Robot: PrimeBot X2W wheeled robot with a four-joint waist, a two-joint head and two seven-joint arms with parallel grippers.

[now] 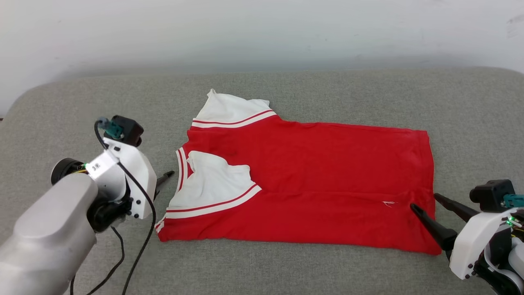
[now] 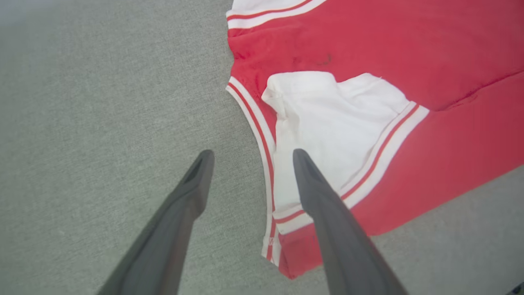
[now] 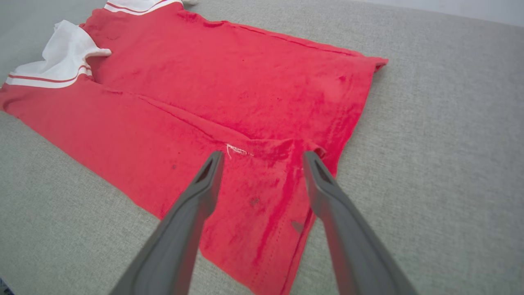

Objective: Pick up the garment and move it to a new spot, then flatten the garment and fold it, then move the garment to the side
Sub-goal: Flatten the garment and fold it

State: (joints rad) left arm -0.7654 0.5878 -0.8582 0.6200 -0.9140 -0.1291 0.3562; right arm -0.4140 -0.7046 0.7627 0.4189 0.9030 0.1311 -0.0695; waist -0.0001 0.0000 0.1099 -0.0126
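Red jersey knit, the garment (image 1: pixel 327 164) lies spread on the grey fabric surface (image 1: pixel 286 266), with its near long edge turned over and one white sleeve (image 1: pixel 213 184) folded in on top. My left fingers (image 2: pixel 313 184) stand apart and empty astride the striped collar trim (image 2: pixel 262 135); my right fingers (image 3: pixel 208 176) stand apart and empty over the near hem corner (image 3: pixel 286 229). Expect light, limp cloth that sags and drags: pinch both layers at the collar end and the hem corner, then lift evenly.
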